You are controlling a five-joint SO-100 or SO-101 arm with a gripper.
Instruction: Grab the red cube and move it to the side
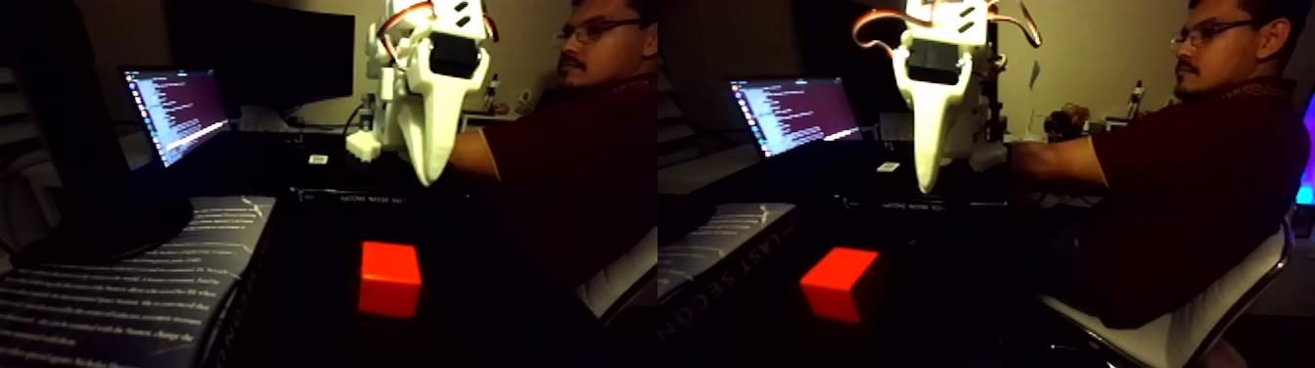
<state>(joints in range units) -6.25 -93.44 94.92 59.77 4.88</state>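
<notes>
Fixed view, two halves side by side. We see the red cube [389, 279] resting on the dark counter [313, 333], well below the white gripper [427, 176], which hangs above, apart from it. We cannot tell whether the gripper is spread. A laptop [181, 113] glows behind; a person [587, 147] sits beside.
</notes>
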